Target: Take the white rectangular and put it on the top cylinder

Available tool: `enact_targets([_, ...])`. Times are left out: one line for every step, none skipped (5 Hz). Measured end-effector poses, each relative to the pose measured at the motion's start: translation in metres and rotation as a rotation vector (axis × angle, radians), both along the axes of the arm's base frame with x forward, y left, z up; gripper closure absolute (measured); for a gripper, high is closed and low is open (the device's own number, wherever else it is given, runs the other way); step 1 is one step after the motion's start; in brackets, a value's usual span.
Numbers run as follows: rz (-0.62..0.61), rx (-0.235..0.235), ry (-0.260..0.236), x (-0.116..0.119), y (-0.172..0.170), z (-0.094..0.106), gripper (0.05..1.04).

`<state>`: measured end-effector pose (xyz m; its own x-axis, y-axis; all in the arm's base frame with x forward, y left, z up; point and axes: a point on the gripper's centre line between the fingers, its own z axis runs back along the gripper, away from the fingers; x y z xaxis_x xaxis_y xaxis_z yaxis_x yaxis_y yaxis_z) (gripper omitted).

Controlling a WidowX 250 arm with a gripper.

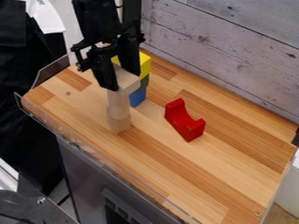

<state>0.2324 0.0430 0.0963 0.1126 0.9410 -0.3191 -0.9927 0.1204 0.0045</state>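
Observation:
My gripper (pixel 123 80) is at the upper left, shut on a pale, whitish wooden rectangular block (pixel 129 85), one finger on either side of it. Directly beneath the block is an upright pale wooden cylinder (pixel 118 104), and their faces appear to meet. The cylinder stands on a pale wooden base block (pixel 119 124). The near finger covers the left part of the held block.
Just behind the pale stack stands another one, with a yellow block (pixel 144 64) above a green one and a blue block (pixel 137 97) at the bottom. A red curved block (pixel 184 120) lies to the right. A clear rim (pixel 88 144) edges the wooden table (pixel 192 175).

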Motion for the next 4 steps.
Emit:
enact_targets([0.005, -0.004, 0.015, -0.002, -0.001, -0.001, 0.185])
enact_targets([0.016, 0.002, 0.031, -0.003, 0.000, -0.001, 0.081])
enact_targets([0.027, 0.014, 0.042, -0.007, 0.001, 0.003, 0.084])
enact_targets([0.002, 0.076, 0.031, -0.007, -0.007, 0.027, 0.084])
